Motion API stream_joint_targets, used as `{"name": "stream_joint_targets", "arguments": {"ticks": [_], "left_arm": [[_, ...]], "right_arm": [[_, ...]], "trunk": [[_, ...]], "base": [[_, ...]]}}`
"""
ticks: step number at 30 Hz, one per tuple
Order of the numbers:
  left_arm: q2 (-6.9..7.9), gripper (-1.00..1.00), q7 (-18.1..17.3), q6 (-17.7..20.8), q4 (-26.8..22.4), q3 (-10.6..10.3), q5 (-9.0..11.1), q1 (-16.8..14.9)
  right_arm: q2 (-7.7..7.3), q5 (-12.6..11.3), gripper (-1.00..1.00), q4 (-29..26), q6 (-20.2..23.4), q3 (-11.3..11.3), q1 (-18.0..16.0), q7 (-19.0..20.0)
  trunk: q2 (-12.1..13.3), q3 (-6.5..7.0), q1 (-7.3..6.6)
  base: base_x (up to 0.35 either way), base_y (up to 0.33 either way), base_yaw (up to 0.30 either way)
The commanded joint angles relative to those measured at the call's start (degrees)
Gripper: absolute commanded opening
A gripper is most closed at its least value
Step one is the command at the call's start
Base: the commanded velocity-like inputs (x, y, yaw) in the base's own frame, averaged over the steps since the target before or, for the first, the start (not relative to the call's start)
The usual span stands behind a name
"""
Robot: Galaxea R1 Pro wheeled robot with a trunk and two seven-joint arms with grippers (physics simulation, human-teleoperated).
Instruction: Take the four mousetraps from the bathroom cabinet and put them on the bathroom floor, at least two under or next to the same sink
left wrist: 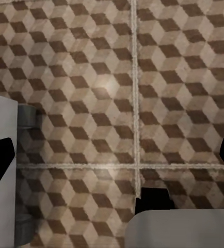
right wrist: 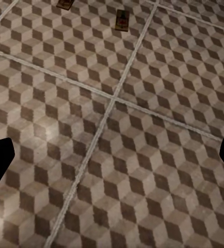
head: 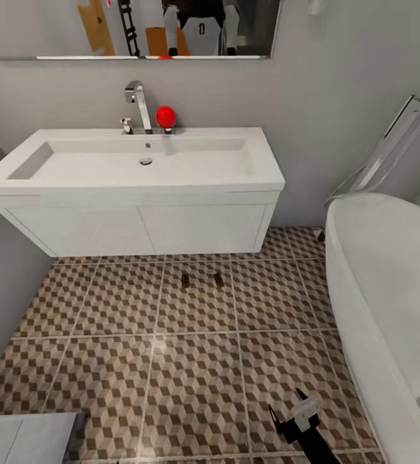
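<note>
I stand in a home bathroom. A white wall-hung vanity with a long rectangular sink (head: 147, 161) and a chrome faucet (head: 138, 103) sits below a wide mirror (head: 139, 29) on a grey wall. A white bathtub (head: 390, 296) curves along my right side. The floor (head: 190, 380) is laid in large tiles printed with brown-and-beige cubes, pale grout between them.

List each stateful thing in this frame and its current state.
left mousetrap: lying on the floor tiles just in front of the sink cabinet.
right mousetrap: on the floor beside it, apart.
sink cabinet doors: closed.
faucet: no water running.
right gripper: open, empty, above the floor.
left gripper: open, empty.
</note>
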Motion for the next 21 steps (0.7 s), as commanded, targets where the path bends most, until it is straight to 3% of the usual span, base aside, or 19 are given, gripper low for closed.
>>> {"name": "stream_joint_targets", "arguments": {"ticks": [1, 21], "left_arm": [[-0.03, 1.0, 0.3, -0.3, 0.2, -0.5, 0.2, -0.1], [-0.21, 1.0, 0.3, 0.1, 0.2, -0.6, 0.2, 0.0]], "right_arm": [[-0.01, 0.6, 1.0, 0.0, -0.1, 0.0, 0.0, -0.5], [-0.01, 0.6, 1.0, 0.0, 0.6, 0.0, 0.3, -0.5]], "trunk": [[0.4, 0.15, -0.23], [8.4, 3.75, -4.62]], "base": [[0.0, 0.0, 0.0], [0.0, 0.0, 0.0]]}}
